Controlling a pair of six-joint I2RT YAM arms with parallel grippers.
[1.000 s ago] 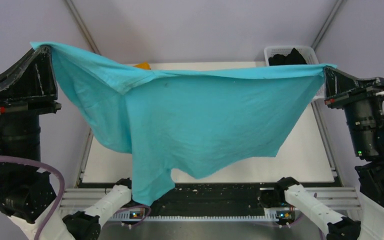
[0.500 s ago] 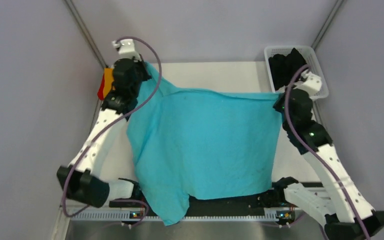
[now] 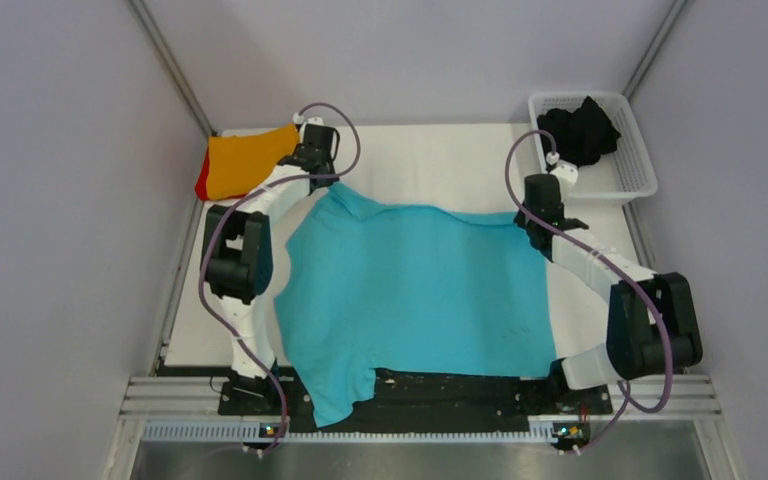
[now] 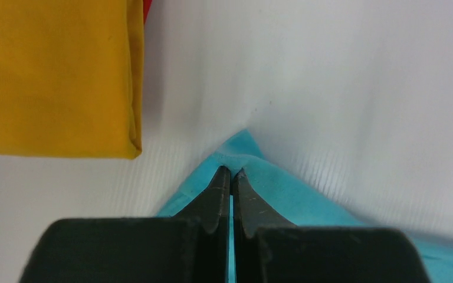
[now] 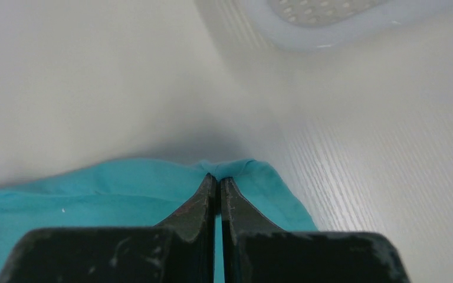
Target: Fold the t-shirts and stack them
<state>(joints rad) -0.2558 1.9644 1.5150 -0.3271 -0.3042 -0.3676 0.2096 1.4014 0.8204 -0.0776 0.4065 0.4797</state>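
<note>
We see the left gripper [image 4: 231,172] with its jaws pressed together on one far corner of the turquoise short-sleeved cloth shirt [image 3: 420,290]. The right gripper [image 5: 217,178] pinches the other far corner the same way. The shirt lies spread across the middle of the white table [image 3: 430,150], and its near hem and one sleeve spill over the near edge onto the black base rail [image 3: 460,385].

Bare surface stretches from the shirt's far edge to the table's far edge. The folded orange shirt [image 3: 245,160] sits on a red one [image 3: 202,186] at the far left corner, just beside the left gripper. The white mesh basket [image 3: 632,172] holding a black shirt [image 3: 580,130] stands at the far right corner.

Half a second earlier both arms held the shirt off the table, and now they reach low with it laid flat.
</note>
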